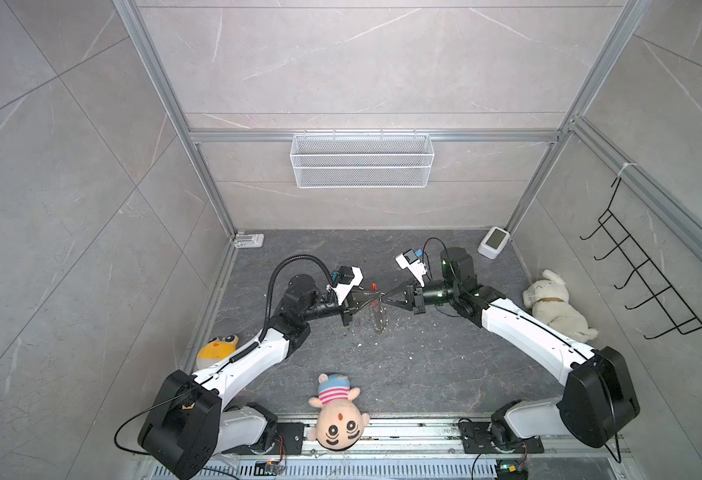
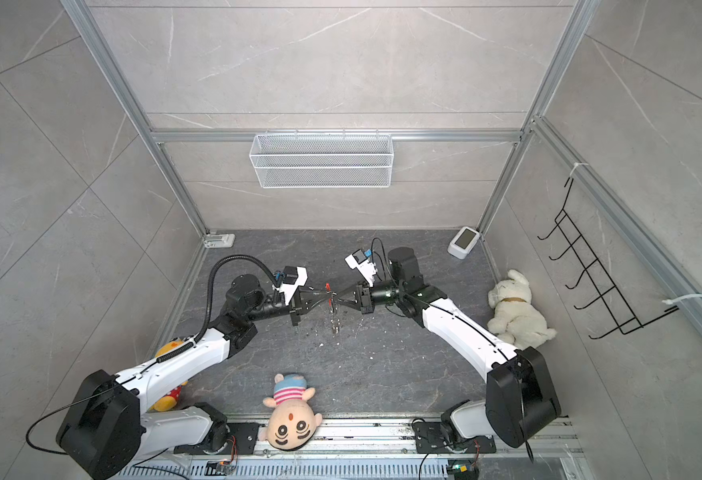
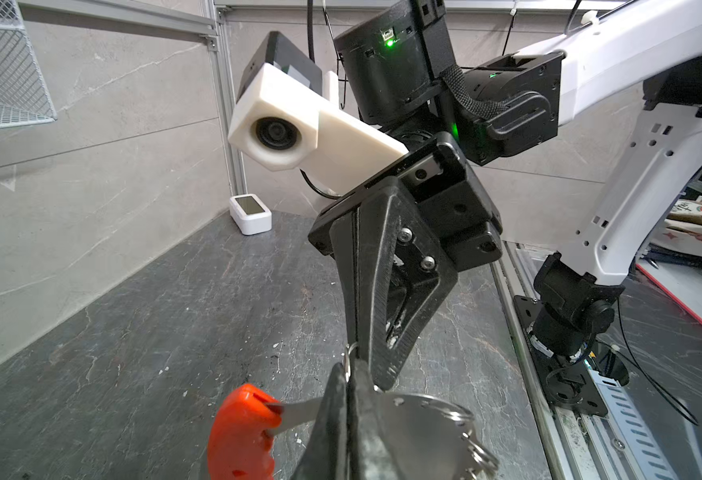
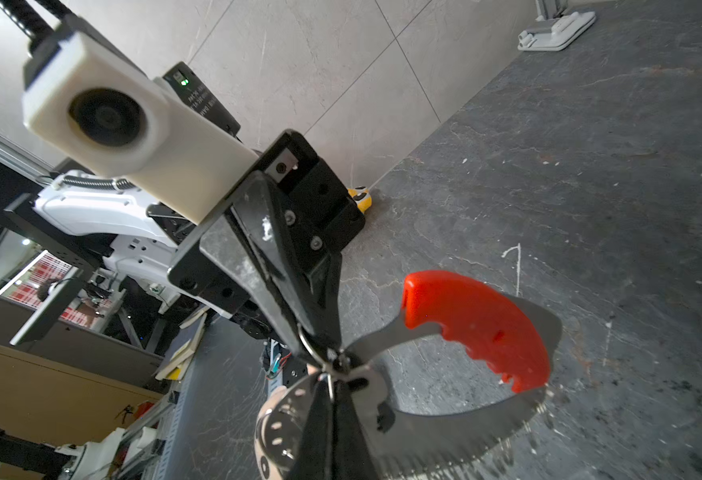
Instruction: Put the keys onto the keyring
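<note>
Three plush toys [image 1: 217, 347] [image 1: 338, 415] [image 1: 553, 305], two arms [image 1: 253, 357] [image 1: 528, 332], one keyring [image 4: 478, 328], one mesh basket [image 1: 362, 166], one hook rack [image 1: 648, 274].

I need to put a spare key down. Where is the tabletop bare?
Bare: the back strip between the bracket and the white device, and the stretch between the doll and the hanging keyring. Crowded: mid-table, where the left gripper and right gripper clamp it.

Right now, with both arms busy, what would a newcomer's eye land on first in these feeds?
First, the left pincer and right pincer meeting tip to tip above the middle of the dark floor, both shut on the keyring. Its bright red segment is the only strong colour there. Next come the toys: a doll-faced plush at the near edge and a white plush dog by the right wall.
</note>
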{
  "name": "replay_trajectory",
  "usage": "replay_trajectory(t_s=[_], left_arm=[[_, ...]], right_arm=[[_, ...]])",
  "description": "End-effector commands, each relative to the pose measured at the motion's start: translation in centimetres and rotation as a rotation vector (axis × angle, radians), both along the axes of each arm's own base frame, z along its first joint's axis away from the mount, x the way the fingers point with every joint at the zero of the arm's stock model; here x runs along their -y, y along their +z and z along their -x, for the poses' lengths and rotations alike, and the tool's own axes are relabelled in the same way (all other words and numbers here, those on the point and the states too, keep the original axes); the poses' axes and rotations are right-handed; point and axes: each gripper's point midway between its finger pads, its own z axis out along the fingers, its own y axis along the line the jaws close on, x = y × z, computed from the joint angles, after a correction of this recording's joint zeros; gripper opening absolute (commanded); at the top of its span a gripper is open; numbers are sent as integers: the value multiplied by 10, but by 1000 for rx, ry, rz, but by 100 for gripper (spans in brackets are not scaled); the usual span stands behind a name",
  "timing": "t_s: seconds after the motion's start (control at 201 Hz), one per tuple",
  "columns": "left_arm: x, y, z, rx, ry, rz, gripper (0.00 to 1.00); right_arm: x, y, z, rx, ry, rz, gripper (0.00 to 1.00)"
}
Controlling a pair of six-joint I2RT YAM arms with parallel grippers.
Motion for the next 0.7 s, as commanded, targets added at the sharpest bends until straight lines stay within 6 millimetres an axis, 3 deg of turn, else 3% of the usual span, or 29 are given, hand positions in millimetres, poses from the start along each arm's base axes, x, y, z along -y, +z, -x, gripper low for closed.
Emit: replay_trajectory(t_s=[0.0, 0.159, 0.503, 0.693], left_arm=[[2, 46, 22, 134, -103, 87, 0], [1, 46, 22, 134, -101, 82, 0], [2, 29, 16, 151, -92, 23, 0], [3, 27, 11, 145, -75, 18, 0]], right_arm=[[5, -2, -14, -3, -35, -19, 0], [6, -4, -13, -9, -37, -19, 0], [14, 24, 4, 75, -21, -22, 0], [16, 23, 7, 74, -8, -14, 0]])
